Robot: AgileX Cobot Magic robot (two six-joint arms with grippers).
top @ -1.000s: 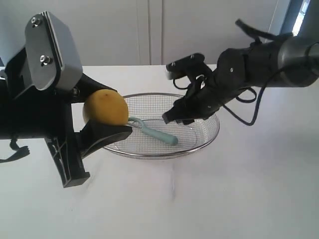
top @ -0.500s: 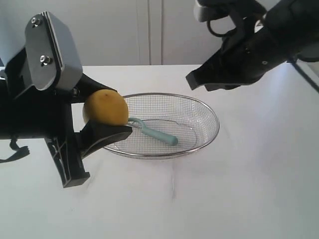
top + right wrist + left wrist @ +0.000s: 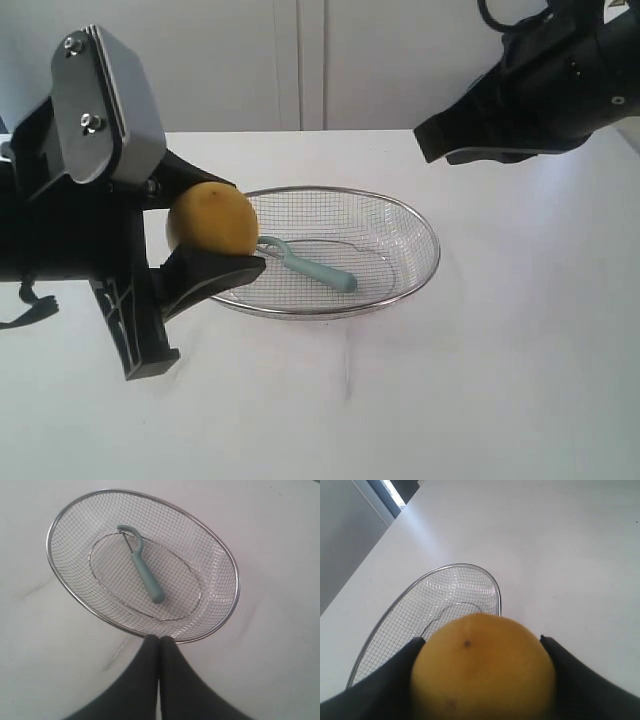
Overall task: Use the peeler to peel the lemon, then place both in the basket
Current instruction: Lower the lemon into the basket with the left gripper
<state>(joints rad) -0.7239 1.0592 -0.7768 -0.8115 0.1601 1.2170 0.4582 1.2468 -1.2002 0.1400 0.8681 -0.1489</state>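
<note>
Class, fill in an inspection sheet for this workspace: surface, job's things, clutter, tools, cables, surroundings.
Surface: white table, plain.
Job's things: lemon held off the table, by the basket's left rim, no peeled patch visible; peeler lying inside the basket; basket resting on the table.
Clutter: nothing seen.
Tools: left tool shut on the lemon; right tool shut, empty, raised clear of the basket.
Cables: black cable hanging beside the left arm.
Surroundings: pale wall with vertical seams behind the table.
</note>
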